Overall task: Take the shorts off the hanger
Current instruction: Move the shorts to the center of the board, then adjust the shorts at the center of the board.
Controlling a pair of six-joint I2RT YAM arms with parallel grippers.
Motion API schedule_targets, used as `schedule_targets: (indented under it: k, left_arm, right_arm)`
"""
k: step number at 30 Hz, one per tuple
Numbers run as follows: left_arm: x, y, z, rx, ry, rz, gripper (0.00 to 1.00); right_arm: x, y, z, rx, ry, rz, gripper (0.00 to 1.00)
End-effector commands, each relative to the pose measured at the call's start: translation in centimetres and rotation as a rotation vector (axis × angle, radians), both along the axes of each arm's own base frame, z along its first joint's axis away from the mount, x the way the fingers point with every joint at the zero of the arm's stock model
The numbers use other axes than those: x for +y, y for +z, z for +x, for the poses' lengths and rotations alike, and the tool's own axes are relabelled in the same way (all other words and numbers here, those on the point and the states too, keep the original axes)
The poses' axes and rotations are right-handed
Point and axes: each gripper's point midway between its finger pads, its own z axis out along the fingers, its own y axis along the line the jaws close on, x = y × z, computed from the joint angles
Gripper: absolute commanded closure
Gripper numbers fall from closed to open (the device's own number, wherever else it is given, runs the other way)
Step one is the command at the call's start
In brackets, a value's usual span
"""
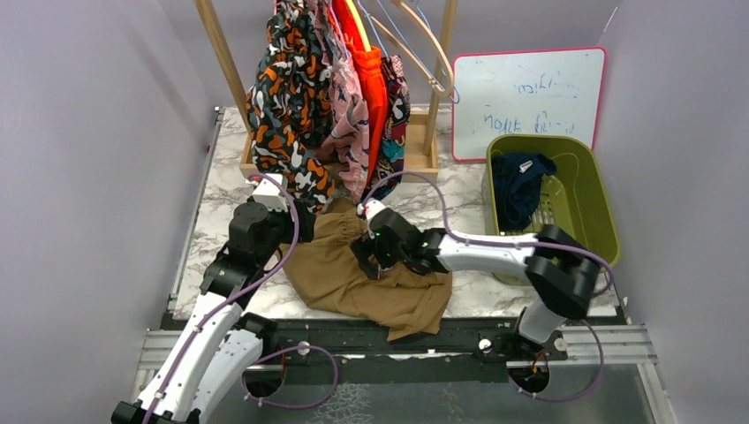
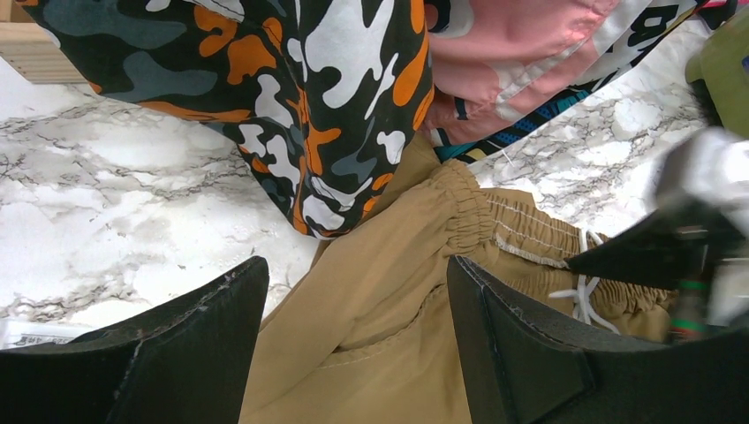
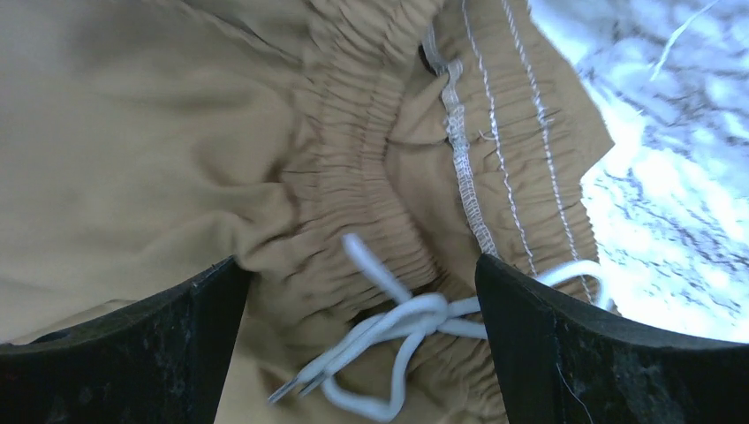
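A tan pair of shorts [image 1: 353,278] lies crumpled on the marble table in front of the rack. My right gripper [image 1: 366,258] hovers open over its elastic waistband [image 3: 371,185], the white drawstring knot [image 3: 415,316] loose between the jaws [image 3: 358,262]. At the shorts' left edge my left gripper [image 1: 297,212] is open, with tan cloth [image 2: 389,309] below its gap [image 2: 356,265] and nothing gripped. Blotch-print shorts [image 1: 287,106], pink-print shorts [image 1: 349,115], orange shorts [image 1: 371,79] and multicolour shorts [image 1: 395,124] hang from the rack. An empty wooden hanger [image 1: 424,40] hangs at its right.
The wooden rack base [image 1: 422,163] stands at the back of the table. A green bin [image 1: 590,208] at the right holds navy shorts [image 1: 521,185]. A whiteboard [image 1: 530,97] leans behind it. Grey walls close both sides.
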Motion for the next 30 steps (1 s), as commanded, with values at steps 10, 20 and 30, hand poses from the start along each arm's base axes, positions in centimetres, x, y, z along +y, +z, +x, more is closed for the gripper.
schedule_targets:
  k: [10, 20, 30]
  left_arm:
    - [-0.1, 0.9, 0.0, -0.029, -0.015, -0.006, 0.24]
    - [-0.1, 0.8, 0.1, -0.027, -0.015, -0.003, 0.24]
    - [-0.1, 0.9, 0.0, -0.029, -0.013, -0.003, 0.24]
  right_arm:
    - [-6.6, -15.1, -2.6, 0.225, -0.039, -0.444, 0.11]
    - [-6.8, -10.5, -1.3, 0.09, -0.123, -0.294, 0.98]
    - [-4.7, 4.5, -0.4, -0.14, -0.079, 0.111, 0.99]
